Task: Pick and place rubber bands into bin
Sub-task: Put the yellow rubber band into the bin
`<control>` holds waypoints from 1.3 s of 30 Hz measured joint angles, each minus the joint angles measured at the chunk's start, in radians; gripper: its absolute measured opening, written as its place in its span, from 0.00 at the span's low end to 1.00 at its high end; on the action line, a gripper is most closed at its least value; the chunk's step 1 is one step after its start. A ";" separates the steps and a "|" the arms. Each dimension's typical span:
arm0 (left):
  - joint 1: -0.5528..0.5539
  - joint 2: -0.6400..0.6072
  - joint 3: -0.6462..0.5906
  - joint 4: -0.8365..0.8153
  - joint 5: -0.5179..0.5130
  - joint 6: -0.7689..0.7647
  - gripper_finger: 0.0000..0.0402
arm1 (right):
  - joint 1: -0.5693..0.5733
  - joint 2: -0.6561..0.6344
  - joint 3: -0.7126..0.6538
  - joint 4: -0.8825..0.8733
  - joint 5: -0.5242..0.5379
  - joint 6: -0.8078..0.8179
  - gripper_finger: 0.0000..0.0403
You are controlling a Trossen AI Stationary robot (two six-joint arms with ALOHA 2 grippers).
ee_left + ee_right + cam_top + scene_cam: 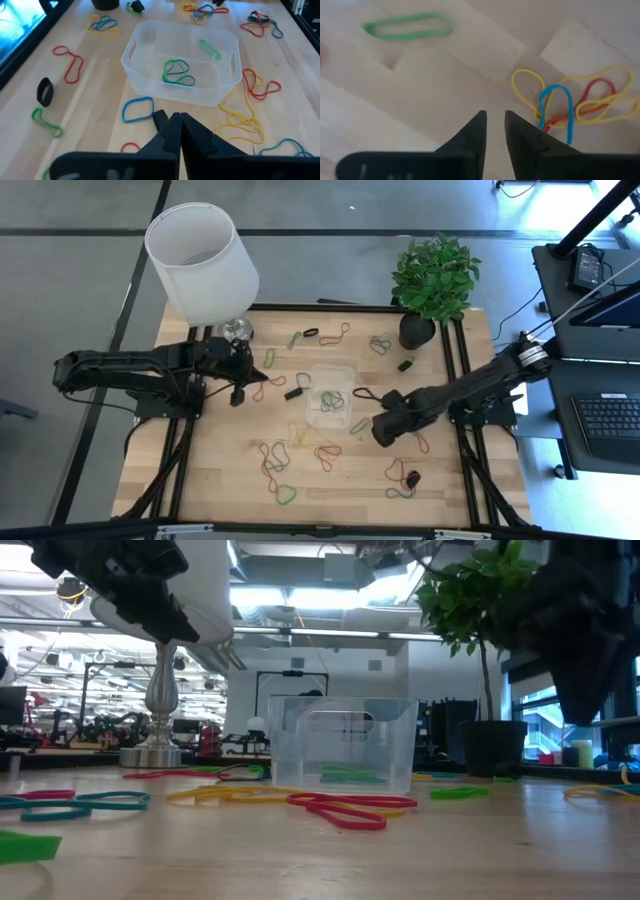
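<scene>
- High view shows the bin (330, 394) sitting near the middle of the table (230, 480), with only a few rubber bands (332, 400) inside it, green and blue ones as far as I can tell.
- Most bands are not yet collected: loops lie scattered on the wood all around the bin, toward the plant pot (416, 330), toward the lamp (203, 255), and across the near half of the table.
- By my judgement the task is early; far more bands are out than in.
- Left gripper (238, 394) hangs over the table beside the bin on the lamp side. Its wrist view shows the fingers (192, 131) pressed together with nothing between them, pointing toward the bin, where a green-and-blue tangle (177, 73) rests.
- Right gripper (381, 430) sits on the other side of the bin. Its fingers (520, 131) stand slightly apart and hold nothing, close above bare wood, just beside a yellow, red and blue cluster (575, 102); a green loop (407, 25) lies farther off.
- Bin is clear plastic with rounded corners and cut-out handles; the bands are thin, limp loops lying flat.
</scene>
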 joint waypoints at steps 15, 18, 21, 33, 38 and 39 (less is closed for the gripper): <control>0.000 0.000 0.000 0.001 0.005 -0.087 0.00 | -0.126 0.174 0.000 -0.001 -0.046 -0.412 0.30; 0.000 0.000 0.000 0.001 0.005 -0.097 0.00 | -0.148 0.195 0.000 -0.001 -0.084 -0.499 0.28; 0.000 0.000 0.000 0.001 0.005 -0.098 0.01 | -0.161 0.214 0.000 -0.007 -0.089 -0.555 0.26; -0.001 0.000 0.000 0.025 -0.003 -0.234 0.01 | -0.192 0.283 0.004 -0.029 -0.149 -0.624 0.16; -0.001 0.000 0.000 0.062 -0.003 -0.255 0.00 | -0.192 0.277 0.002 -0.037 -0.183 -0.647 0.02; -0.001 0.000 0.000 0.066 -0.003 -0.255 0.00 | -0.192 0.275 0.001 -0.040 -0.186 -0.646 0.02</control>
